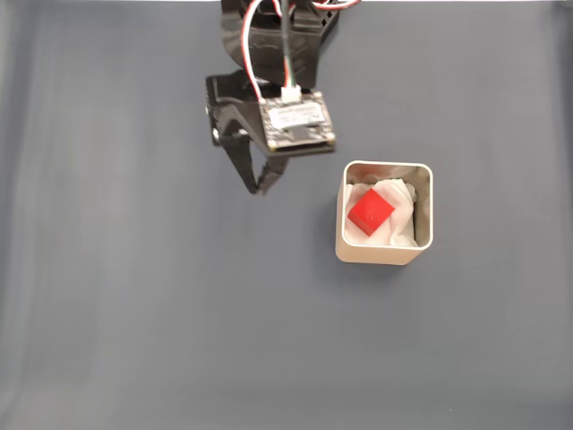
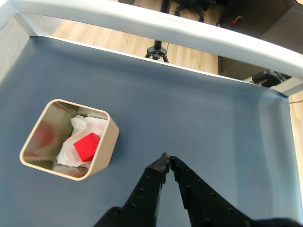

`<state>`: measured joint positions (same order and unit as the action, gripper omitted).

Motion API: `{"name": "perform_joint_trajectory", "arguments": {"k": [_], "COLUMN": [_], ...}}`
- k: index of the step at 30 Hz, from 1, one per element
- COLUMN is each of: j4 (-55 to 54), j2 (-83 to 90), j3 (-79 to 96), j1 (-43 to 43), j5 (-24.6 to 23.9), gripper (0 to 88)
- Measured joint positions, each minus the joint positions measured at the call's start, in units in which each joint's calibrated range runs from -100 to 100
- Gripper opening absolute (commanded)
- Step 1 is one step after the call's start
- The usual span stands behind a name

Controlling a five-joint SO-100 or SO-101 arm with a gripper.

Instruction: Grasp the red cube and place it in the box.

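The red cube [image 1: 371, 212] lies inside the box [image 1: 427, 213], resting on crumpled white paper. In the wrist view the red cube [image 2: 86, 146] shows in the box [image 2: 108, 140] at the lower left. My black gripper [image 1: 260, 186] hovers over the table, left of the box and apart from it in the fixed view. Its fingertips meet in the wrist view, where the gripper [image 2: 167, 159] is shut with nothing between the fingers.
A blue-grey cloth [image 1: 134, 296] covers the table. A raised white rail [image 2: 189, 33] borders the far edge in the wrist view, with wooden floor and a tripod [image 2: 156, 49] beyond it. Open cloth lies left of and below the gripper in the fixed view.
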<state>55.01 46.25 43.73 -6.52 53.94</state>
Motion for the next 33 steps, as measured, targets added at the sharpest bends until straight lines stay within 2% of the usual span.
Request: {"name": "perform_joint_trajectory", "arguments": {"k": [17,33], "j4": [-1.7,-1.2], "j2": [26.5,39.1], "j3": [30.5,47.6], "j1": [-1.3,-2.0], "j5": [-0.5,-1.9], "gripper": [0.2,0.2]}}
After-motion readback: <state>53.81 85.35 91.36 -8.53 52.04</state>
